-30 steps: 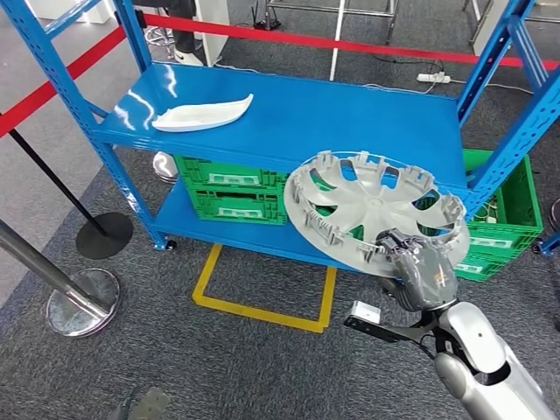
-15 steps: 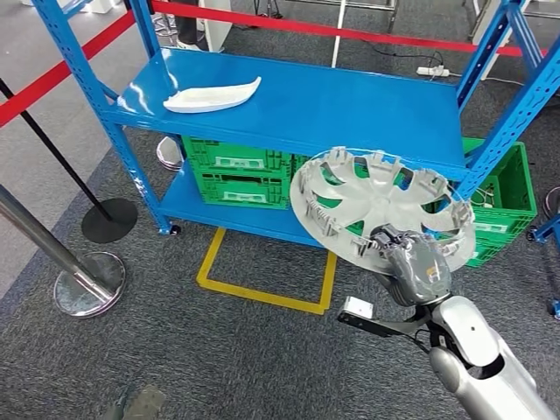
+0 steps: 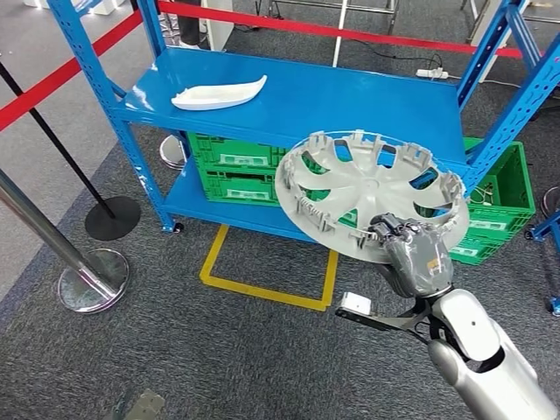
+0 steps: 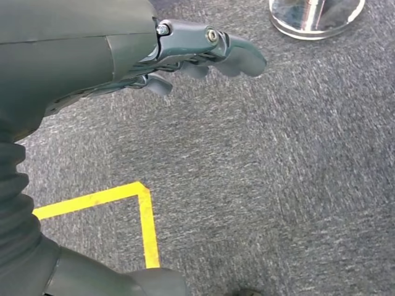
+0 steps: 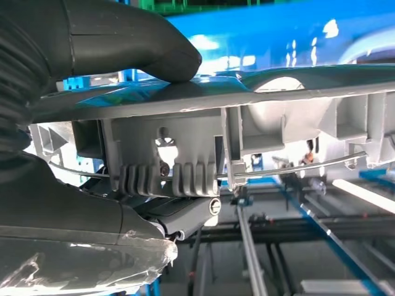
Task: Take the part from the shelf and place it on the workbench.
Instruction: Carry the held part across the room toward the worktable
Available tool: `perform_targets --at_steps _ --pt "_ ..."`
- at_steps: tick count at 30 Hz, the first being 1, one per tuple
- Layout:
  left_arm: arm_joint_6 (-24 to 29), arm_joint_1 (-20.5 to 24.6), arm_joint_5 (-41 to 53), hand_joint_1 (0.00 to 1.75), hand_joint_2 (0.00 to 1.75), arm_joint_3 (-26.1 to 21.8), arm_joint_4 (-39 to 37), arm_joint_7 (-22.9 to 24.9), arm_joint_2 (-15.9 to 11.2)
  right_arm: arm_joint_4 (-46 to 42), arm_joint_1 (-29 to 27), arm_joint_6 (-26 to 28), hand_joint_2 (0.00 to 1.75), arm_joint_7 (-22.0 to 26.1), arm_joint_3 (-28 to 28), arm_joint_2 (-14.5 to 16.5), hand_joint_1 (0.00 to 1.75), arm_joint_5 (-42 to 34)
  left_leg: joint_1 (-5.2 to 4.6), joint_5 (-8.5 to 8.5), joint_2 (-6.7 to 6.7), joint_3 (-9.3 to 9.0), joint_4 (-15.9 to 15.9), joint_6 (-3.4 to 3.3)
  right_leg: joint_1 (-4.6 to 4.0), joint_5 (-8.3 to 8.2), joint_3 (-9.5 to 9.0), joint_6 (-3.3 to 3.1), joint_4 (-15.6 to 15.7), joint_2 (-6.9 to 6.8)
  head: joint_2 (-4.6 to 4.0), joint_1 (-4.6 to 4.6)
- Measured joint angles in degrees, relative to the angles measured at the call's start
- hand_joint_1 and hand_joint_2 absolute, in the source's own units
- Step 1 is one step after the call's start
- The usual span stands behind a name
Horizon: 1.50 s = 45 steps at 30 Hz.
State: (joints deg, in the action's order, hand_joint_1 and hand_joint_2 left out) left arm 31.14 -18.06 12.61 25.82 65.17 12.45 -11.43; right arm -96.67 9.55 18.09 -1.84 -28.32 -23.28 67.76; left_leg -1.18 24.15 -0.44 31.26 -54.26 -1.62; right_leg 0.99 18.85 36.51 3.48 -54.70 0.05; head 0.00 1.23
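Observation:
A large silver-grey wheel cover (image 3: pixel 360 188) hangs in the air in front of the blue shelf (image 3: pixel 311 101), tilted, inner side up. My right hand (image 3: pixel 413 262) grips its near rim. In the right wrist view the thumb (image 5: pixel 135 46) presses on one face of the wheel cover (image 5: pixel 289 92) and the fingers (image 5: pixel 153 179) clamp its ribbed edge from the other side. A white curved part (image 3: pixel 220 93) lies on the shelf's upper board at the left. My left hand (image 4: pixel 186 52) hangs over the grey carpet with straight fingers and holds nothing.
Green crates (image 3: pixel 238 171) stand on the lower shelf board, another green crate (image 3: pixel 505 201) at the right. Yellow tape (image 3: pixel 268 289) marks the carpet before the shelf. Chrome barrier posts (image 3: pixel 93 280) and a black base (image 3: pixel 112 217) stand at the left, with red barrier tape (image 3: pixel 330 31) behind.
The view has shifted a little, so the shelf sits slightly differently in the picture. My right hand has lifted the wheel cover somewhat higher, still gripping its rim.

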Motion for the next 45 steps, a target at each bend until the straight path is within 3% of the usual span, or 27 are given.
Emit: perform_targets --at_steps 2,5,6,7,9,10,12,13,15,16,17,19,21,22,23,24,27,29,31,33,35,36,38,40,42,44,45 --pt "-0.2 -0.03 0.12 0.0 1.75 -0.28 -0.01 -0.16 0.11 -0.58 0.66 0.27 1.75 -0.02 -0.04 -0.01 1.75 0.27 0.41 -0.89 -0.18 -0.09 0.95 -0.34 -0.1 2.37 1.32 0.18 -2.7 0.02 0.0 0.07" --pt "-0.45 -0.2 0.14 0.0 1.75 -0.53 -0.02 -0.21 0.3 -1.06 1.33 0.51 1.75 0.03 -0.13 -0.02 1.75 0.55 0.74 -1.51 -0.79 0.31 1.16 -0.15 -0.02 9.2 5.6 0.36 -14.81 0.07 0.0 0.07" --pt "-0.48 -0.29 0.14 0.0 1.75 -0.6 -0.02 -0.21 0.37 -1.13 1.4 0.54 1.75 0.04 -0.16 -0.02 1.75 0.61 0.87 -1.66 -1.14 0.5 1.11 0.05 0.08 10.36 6.28 0.51 -17.6 0.07 0.0 0.06" --pt "-0.5 -0.34 0.13 0.0 1.75 -0.64 -0.02 -0.22 0.44 -1.16 1.42 0.56 1.75 0.04 -0.19 -0.04 1.75 0.64 1.07 -1.79 -1.6 0.71 1.0 0.32 0.22 10.45 5.82 0.68 -18.05 0.09 0.0 0.06" --pt "-0.51 -0.36 0.11 0.0 1.75 -0.68 -0.02 -0.3 0.6 -1.18 1.45 0.56 1.75 0.04 -0.27 -0.16 1.75 0.68 1.64 -1.9 -2.73 1.26 0.41 1.18 0.82 8.34 1.38 1.27 -11.83 0.74 0.0 0.07" --pt "-0.51 -0.36 0.1 0.0 1.75 -0.75 -0.02 -0.39 0.58 -1.17 1.52 0.57 1.75 0.04 -0.35 -0.23 1.75 0.7 1.83 -1.84 -3.32 1.72 -0.09 1.75 1.07 7.73 -1.19 1.68 -7.96 1.91 0.0 0.11" --pt "-0.5 -0.44 0.08 0.0 1.75 -0.97 -0.02 -0.64 0.57 -1.28 1.7 0.77 1.75 0.06 -0.56 -0.45 1.75 0.78 1.98 -1.83 -4.35 2.71 -1.13 2.73 1.43 7.37 -4.01 1.34 -3.6 3.49 0.0 0.17" --pt "-0.5 -0.55 0.07 0.0 1.75 -1.07 -0.02 -0.76 0.56 -1.36 1.79 0.89 1.75 0.07 -0.71 -0.53 1.75 0.83 1.96 -2.01 -4.76 3.14 -1.32 3.04 1.3 7.63 -3.94 0.8 -3.73 3.63 0.0 0.15" --pt "-0.5 -0.8 0.04 0.0 1.75 -1.11 -0.02 -0.94 0.65 -1.54 1.96 1.08 1.75 0.17 -1.05 -0.65 1.75 0.88 2.14 -2.41 -5.43 3.7 -1.38 3.46 1.17 7.36 -3.41 -0.49 -4.31 2.4 0.0 0.07" --pt "-0.5 -0.9 0.03 0.0 1.75 -1.11 -0.02 -0.98 0.66 -1.64 2.08 1.11 1.75 0.29 -1.25 -0.66 1.75 0.86 2.15 -2.03 -4.99 4.09 -1.87 3.67 1.11 7.27 -3.21 -1.0 -4.47 1.81 0.0 0.0" --pt "-0.5 -0.94 0.0 0.0 1.75 -1.11 -0.02 -1.02 0.67 -1.79 2.21 1.14 1.75 0.45 -1.41 -0.7 1.75 0.81 2.11 -0.94 -4.03 4.87 -3.35 3.86 1.09 7.14 -3.03 -1.49 -4.51 1.18 0.0 -0.15" --pt "-0.49 -0.87 -0.19 0.0 1.75 -1.1 -0.02 -1.08 0.7 -2.09 2.49 1.25 1.75 0.75 -1.63 -0.83 1.75 0.59 1.95 3.08 -1.4 7.88 -9.95 4.11 0.86 6.84 -2.6 -2.22 -4.48 -0.08 0.0 -0.5" --pt "-0.47 -0.8 -0.42 0.0 1.75 -1.09 -0.03 -1.14 0.74 -2.23 2.86 1.34 1.75 0.97 -1.84 -0.96 1.75 0.29 1.95 6.71 -0.36 11.19 -17.79 4.13 0.52 6.59 -2.09 -2.58 -4.48 -1.5 0.0 -0.61" --pt "-0.45 -0.8 -0.49 0.0 1.75 -1.09 -0.03 -1.16 0.77 -2.24 3.04 1.36 1.75 1.07 -2.01 -1.0 1.75 0.12 1.95 7.23 -0.24 11.7 -19.57 4.03 0.37 6.48 -1.89 -2.65 -4.48 -2.22 0.0 -0.6" --pt "-0.43 -0.82 -0.56 0.0 1.75 -1.08 -0.04 -1.18 0.78 -2.25 3.2 1.37 1.75 1.15 -2.21 -1.03 1.75 -0.05 1.92 6.69 -0.17 10.99 -19.01 3.86 0.24 6.38 -1.75 -2.65 -4.48 -2.93 0.0 -0.61" --pt "-0.38 -0.82 -0.63 0.0 1.75 -1.08 -0.04 -1.19 0.79 -2.26 3.32 1.39 1.75 1.24 -2.43 -1.05 1.75 -0.23 1.84 5.33 0.18 9.07 -16.2 3.6 0.13 6.29 -1.68 -2.6 -4.48 -3.63 0.0 -0.61" --pt "-0.21 -0.55 -0.91 0.0 1.75 -1.04 -0.04 -1.2 0.75 -2.59 3.63 1.58 1.75 1.56 -2.88 -1.2 1.75 -0.76 1.15 1.75 3.87 2.08 -4.82 2.8 -0.35 6.13 -1.55 -2.05 -4.66 -5.57 0.0 -0.64" --pt "-0.1 -0.39 -1.03 0.0 1.75 -1.04 -0.05 -1.23 0.73 -2.77 3.9 1.76 1.75 1.67 -3.07 -1.37 1.75 -0.92 0.76 1.33 4.43 1.25 -2.44 2.52 -0.61 5.93 -1.48 -1.45 -4.62 -6.94 0.0 -0.67" --pt "-0.03 -0.63 -1.1 0.0 1.75 -1.05 -0.1 -1.26 0.72 -2.78 4.17 1.84 1.75 1.73 -3.35 -1.42 1.75 -1.01 0.73 0.86 2.82 1.63 -2.33 1.93 -0.36 6.0 -1.51 -0.84 -4.57 -7.6 0.0 -0.64" --pt "-0.01 -0.83 -1.15 0.0 1.75 -1.05 -0.13 -1.26 0.71 -2.84 4.25 1.89 1.75 1.82 -3.56 -1.49 1.75 -1.16 0.9 0.41 1.4 1.68 -2.11 1.29 -0.1 8.1 -0.31 -0.41 -7.46 -4.81 0.0 -0.49" --pt "0.02 -0.71 -1.17 0.0 1.75 -1.04 -0.13 -1.26 0.72 -2.9 4.23 1.93 1.75 1.86 -3.74 -1.66 1.75 -1.26 0.96 0.17 0.02 1.83 -2.08 0.88 -0.14 11.87 2.77 -0.35 -14.58 -1.18 0.0 -0.22" --pt "0.03 -0.63 -1.18 0.0 1.75 -1.05 -0.13 -1.26 0.72 -2.91 4.21 1.93 1.75 1.86 -3.84 -1.74 1.75 -1.26 0.9 0.1 -0.7 1.91 -2.09 0.72 -0.28 13.5 4.49 -0.4 -18.45 -0.44 0.0 -0.13" --pt "0.03 -0.61 -1.21 0.0 1.75 -1.05 -0.14 -1.26 0.72 -2.91 4.18 1.93 1.75 1.86 -3.99 -1.79 1.75 -1.25 0.77 -0.01 -2.26 2.0 -2.13 0.58 -0.54 14.25 6.07 -0.63 -21.99 -0.06 0.0 -0.13" --pt "0.03 -0.67 -1.28 0.0 1.75 -1.04 -0.15 -1.26 0.72 -2.91 4.18 1.94 1.75 1.86 -4.09 -1.8 1.75 -1.26 0.76 -0.09 -3.96 1.94 -2.2 0.64 -0.61 10.92 3.28 -1.03 -16.63 0.43 0.0 -0.13" --pt "0.03 -0.62 -1.34 0.0 1.75 -1.04 -0.15 -1.26 0.72 -2.97 4.21 1.98 1.75 1.88 -4.16 -1.84 1.75 -1.27 0.81 -0.19 -5.53 2.15 -2.41 0.92 -0.28 7.85 -1.14 -1.33 -8.19 3.14 0.0 -0.2" --pt "0.05 -0.56 -1.44 0.0 1.75 -1.04 -0.17 -1.26 0.69 -3.07 4.27 2.12 1.75 1.96 -4.24 -1.92 1.75 -1.26 1.07 -0.51 -6.87 2.84 -2.56 1.55 -0.15 7.29 -2.99 -1.44 -4.59 5.04 0.01 -0.32" --pt "0.06 -0.57 -1.52 0.0 1.75 -1.03 -0.18 -1.26 0.7 -3.1 4.3 2.2 1.75 2.0 -4.27 -1.96 1.75 -1.26 1.23 -0.72 -7.53 3.18 -2.57 1.93 -0.24 7.25 -3.04 -1.52 -4.4 4.68 0.01 -0.37"
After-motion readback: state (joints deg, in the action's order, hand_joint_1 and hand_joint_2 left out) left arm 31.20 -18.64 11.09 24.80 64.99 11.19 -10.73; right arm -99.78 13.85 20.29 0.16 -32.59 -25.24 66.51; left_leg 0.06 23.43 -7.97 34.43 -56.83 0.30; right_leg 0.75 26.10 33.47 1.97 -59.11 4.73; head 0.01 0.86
